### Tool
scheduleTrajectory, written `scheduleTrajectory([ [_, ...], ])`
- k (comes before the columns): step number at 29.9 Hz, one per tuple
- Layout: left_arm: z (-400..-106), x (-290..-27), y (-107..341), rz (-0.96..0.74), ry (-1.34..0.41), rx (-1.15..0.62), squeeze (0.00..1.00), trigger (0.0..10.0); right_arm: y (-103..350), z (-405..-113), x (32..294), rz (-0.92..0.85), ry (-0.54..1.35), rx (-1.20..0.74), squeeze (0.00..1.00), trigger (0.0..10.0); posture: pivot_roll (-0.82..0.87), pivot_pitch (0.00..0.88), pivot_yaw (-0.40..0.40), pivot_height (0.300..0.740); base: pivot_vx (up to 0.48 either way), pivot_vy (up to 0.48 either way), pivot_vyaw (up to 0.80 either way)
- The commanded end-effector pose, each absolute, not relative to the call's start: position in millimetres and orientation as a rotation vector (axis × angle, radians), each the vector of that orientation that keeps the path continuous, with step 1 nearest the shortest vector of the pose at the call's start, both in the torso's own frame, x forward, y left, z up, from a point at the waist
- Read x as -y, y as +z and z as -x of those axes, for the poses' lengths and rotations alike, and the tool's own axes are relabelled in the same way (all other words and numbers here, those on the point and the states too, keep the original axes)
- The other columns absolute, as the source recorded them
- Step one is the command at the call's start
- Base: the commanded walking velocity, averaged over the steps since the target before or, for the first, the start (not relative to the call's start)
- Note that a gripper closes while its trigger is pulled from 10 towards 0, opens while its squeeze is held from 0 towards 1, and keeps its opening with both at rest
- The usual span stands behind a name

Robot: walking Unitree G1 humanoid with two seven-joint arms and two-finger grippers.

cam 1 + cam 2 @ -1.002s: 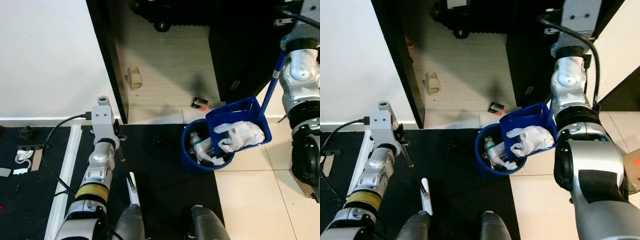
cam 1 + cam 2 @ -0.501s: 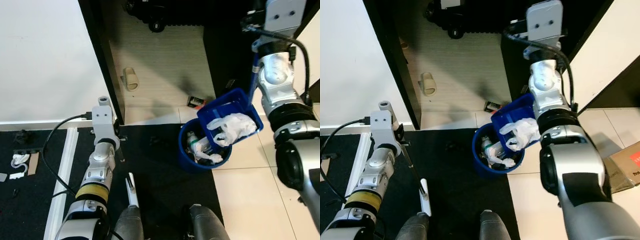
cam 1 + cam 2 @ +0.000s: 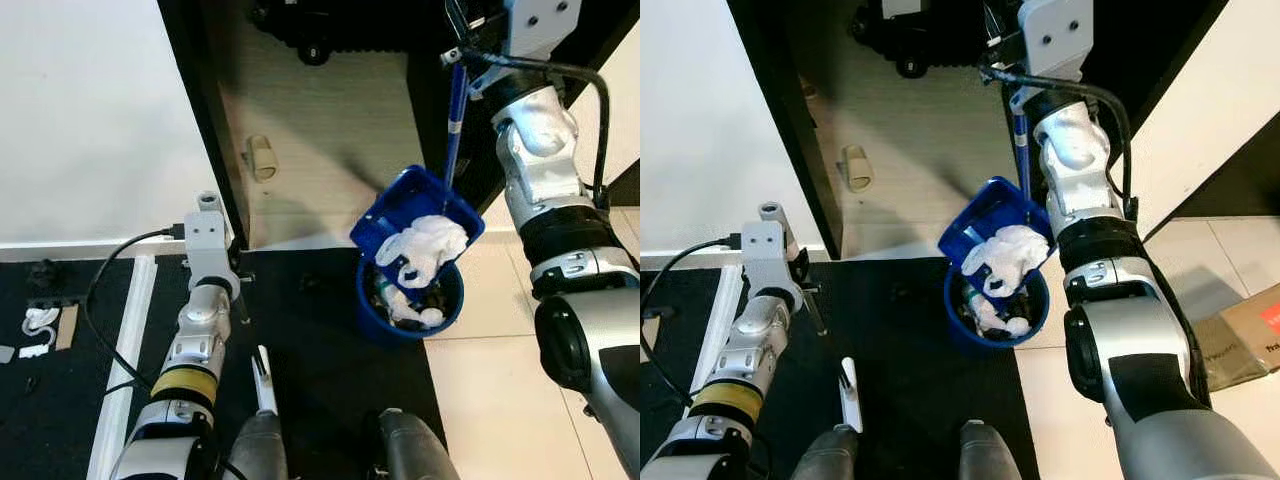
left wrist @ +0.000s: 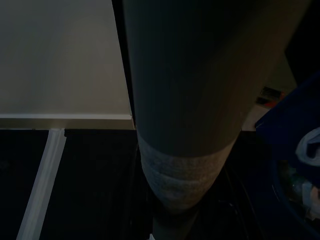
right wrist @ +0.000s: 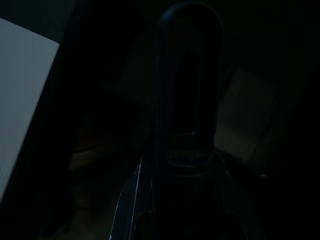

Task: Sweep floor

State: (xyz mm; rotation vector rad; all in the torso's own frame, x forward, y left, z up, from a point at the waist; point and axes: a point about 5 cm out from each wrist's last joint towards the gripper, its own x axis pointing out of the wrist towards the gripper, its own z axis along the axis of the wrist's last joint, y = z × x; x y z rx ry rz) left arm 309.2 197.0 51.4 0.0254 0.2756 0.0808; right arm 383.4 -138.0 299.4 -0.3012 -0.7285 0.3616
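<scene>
A blue dustpan is seen tilted steeply over a round blue bin, its open mouth facing down toward the bin's opening. White crumpled plastic waste hangs at the pan's lip, partly over the bin and touching the litter already inside. The bin stands on the floor at the edge where a black mat meets pale tiles.

The dustpan's long blue handle runs up and away to the right gripper, which is raised high at the far side of the scene in front of a dark doorway. The handle is taken up there, but whether the right fingers are clenched on it cannot be told; the right wrist view is too dark to settle it, only a dark rounded shape being made out.

The left arm is held low on the left, above the mat. The state of the left fingers cannot be told. A white-tipped dark stick is seen near that arm, just ahead of the robot's legs.

Farther off, a beige slipper lies on the pale striped floor beyond the doorway, and a small red and black packet lies just beyond the bin. A black cable loops across the mat on the left.
</scene>
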Motion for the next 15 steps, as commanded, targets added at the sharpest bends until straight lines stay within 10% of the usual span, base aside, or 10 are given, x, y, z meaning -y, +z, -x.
scheduleTrajectory([
  [1, -308, -194, 48, -0.027, 0.069, -0.298, 0.0, 10.0, 310, -378, 140, 0.37, 0.389, 0.774, 0.0, 10.0, 0.01, 0.082, -0.062, 0.74, 0.0, 0.0, 0.0],
  [15, -309, -197, 50, -0.036, 0.064, -0.295, 0.0, 10.0, 325, -376, 167, 0.539, 0.349, 0.78, 0.0, 10.0, 0.02, 0.073, -0.058, 0.74, 0.0, 0.0, 0.0],
])
